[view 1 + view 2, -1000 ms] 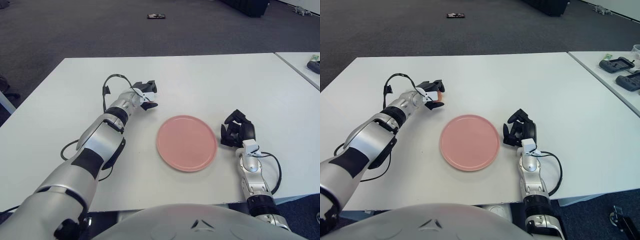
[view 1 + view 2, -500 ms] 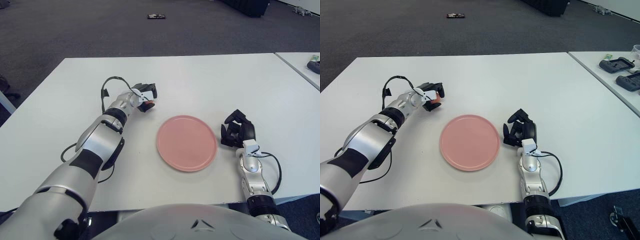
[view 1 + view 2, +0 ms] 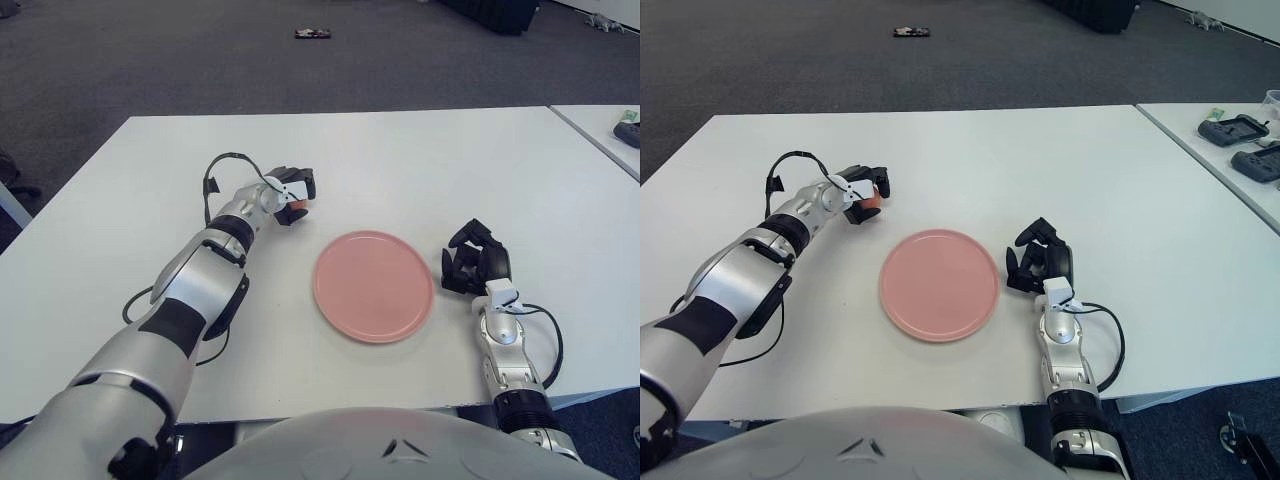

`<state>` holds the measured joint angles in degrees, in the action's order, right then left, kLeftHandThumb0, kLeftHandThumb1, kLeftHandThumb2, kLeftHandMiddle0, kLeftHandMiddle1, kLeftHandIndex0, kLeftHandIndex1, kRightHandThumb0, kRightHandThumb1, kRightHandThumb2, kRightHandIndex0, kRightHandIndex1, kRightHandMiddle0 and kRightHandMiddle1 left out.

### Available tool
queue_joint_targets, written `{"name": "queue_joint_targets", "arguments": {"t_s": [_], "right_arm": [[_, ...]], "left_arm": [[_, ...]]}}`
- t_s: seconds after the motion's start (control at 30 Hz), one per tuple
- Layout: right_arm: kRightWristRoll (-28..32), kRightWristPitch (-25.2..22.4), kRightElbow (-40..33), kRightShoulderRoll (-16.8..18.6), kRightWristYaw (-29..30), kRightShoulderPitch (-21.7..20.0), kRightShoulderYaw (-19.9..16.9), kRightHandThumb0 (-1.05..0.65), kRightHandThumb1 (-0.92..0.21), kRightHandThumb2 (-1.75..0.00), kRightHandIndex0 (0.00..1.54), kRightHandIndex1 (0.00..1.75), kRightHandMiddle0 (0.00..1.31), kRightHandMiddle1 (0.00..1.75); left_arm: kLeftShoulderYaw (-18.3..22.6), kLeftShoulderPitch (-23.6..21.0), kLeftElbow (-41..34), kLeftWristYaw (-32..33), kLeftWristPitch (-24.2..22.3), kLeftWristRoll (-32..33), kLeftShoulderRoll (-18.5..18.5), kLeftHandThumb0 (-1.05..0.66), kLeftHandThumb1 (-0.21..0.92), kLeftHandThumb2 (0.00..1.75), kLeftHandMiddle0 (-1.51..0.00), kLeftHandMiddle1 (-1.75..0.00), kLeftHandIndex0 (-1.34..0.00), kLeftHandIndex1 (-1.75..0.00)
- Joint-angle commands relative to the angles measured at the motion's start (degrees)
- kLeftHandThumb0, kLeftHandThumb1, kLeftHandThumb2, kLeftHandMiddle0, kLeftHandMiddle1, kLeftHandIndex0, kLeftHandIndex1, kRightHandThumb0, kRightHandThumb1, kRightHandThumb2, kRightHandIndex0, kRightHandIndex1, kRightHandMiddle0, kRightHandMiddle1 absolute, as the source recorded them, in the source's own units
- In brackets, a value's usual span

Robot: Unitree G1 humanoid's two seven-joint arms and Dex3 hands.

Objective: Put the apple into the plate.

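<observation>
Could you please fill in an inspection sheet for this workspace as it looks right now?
Surface: white table.
Job's things: pink plate, nothing on it; apple beyond its left rim, in the left hand.
Clutter: nothing seen on this table.
Hands: left hand closed around the apple; right hand curled beside the plate's right rim.
Cables: black cable looping at the left wrist.
Surroundings: dark carpet; devices on the neighbouring table.

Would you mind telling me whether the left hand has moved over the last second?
Yes. The left hand, closed around the apple, has drawn slightly back, away from the pink plate.
</observation>
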<state>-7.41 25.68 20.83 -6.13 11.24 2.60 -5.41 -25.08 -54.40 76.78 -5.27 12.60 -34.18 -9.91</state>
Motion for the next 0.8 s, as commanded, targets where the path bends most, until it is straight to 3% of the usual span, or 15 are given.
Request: {"name": "queue_joint_targets", "arguments": {"t_s": [0.0, 0.1, 0.27, 0.4, 0.77], "right_arm": [[-0.24, -2.56, 1.39, -0.28, -0.14, 1.04, -0.21, -0.47, -0.34, -1.31, 1.09, 1.75, 0.6, 1.75], [-0.33, -2.88, 1.32, -0.26, 0.02, 1.0, -0.24, -0.47, -0.34, -1.3, 1.08, 1.75, 0.59, 1.75], [-0.04, -2.86, 1.3, -0.21, -0.07, 0.92, -0.33, -0.47, -0.35, -1.29, 1.08, 1.75, 0.59, 1.75], [0.19, -2.36, 1.45, -0.26, -0.36, 0.84, -0.32, -0.47, -0.35, -1.29, 1.08, 1.75, 0.58, 1.75], [0.34, -1.32, 1.8, -0.42, -0.81, 0.71, -0.45, -0.47, -0.35, -1.29, 1.06, 1.75, 0.58, 1.75]], "left_arm": [[-1.1, 2.21, 1.84, -1.44, -2.06, -1.22, -1.09, -0.01, 0.21, 1.43, -0.73, -1.68, -0.45, -1.75], [-1.27, 2.19, 1.9, -1.05, -2.78, -1.41, -1.16, -0.01, 0.18, 1.48, -0.75, -1.71, -0.46, -1.75], [-0.5, 2.32, 1.94, 0.12, -4.83, -0.65, -1.13, 0.0, 0.02, 1.61, -0.89, -1.59, -0.6, -1.75], [0.56, 2.45, 1.75, 1.39, -5.43, 0.28, -0.95, 0.0, -0.04, 1.67, -0.94, -1.58, -0.65, -1.75], [1.92, 2.62, 1.54, 1.6, -5.41, 1.32, -1.01, 0.0, -0.08, 1.73, -0.96, -1.62, -0.68, -1.75]]}}
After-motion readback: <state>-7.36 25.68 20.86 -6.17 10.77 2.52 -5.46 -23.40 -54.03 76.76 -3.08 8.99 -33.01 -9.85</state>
